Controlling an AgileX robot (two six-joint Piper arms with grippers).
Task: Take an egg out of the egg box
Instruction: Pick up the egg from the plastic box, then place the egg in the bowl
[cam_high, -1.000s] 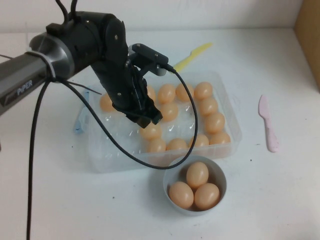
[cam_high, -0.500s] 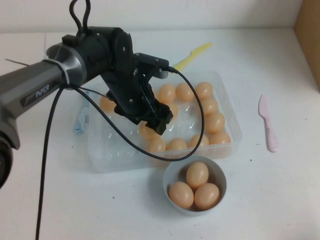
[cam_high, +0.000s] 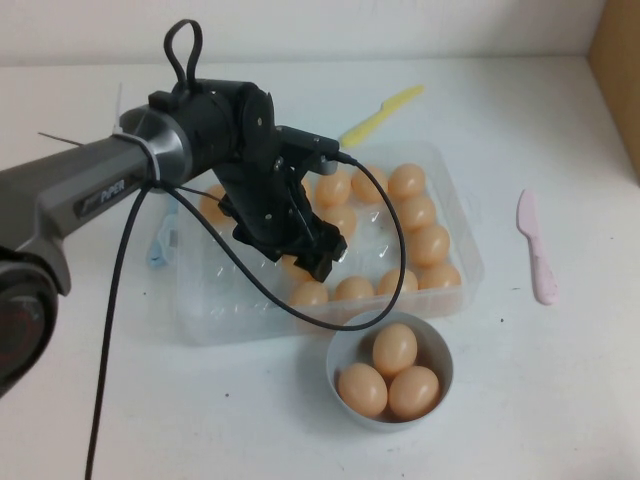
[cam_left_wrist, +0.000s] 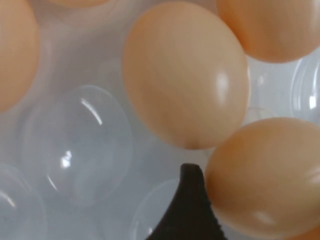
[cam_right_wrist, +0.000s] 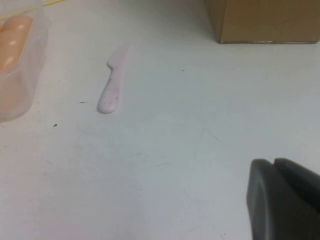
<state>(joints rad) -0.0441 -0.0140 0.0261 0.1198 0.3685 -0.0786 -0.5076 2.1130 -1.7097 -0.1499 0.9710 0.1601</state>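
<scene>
Left gripper (cam_high: 318, 252) was down inside the egg box (cam_high: 455, 240), one fingertip (cam_left_wrist: 187, 210) beside an egg (cam_left_wrist: 186, 75). It was open. Right gripper (cam_right_wrist: 282, 200) sat over bare table.

High view looks down; left wrist hugs the egg box (cam_left_wrist: 75, 150) (shared).

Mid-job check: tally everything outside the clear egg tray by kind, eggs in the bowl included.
Peach-orange eggs in bowl: 3
Round grey-blue bowl: 1
Plastic utensils, yellow, pink, pale blue: 3
Cardboard box: 1
Total: 8
Left gripper is low over the clear plastic egg box; right gripper is above the table.
</scene>
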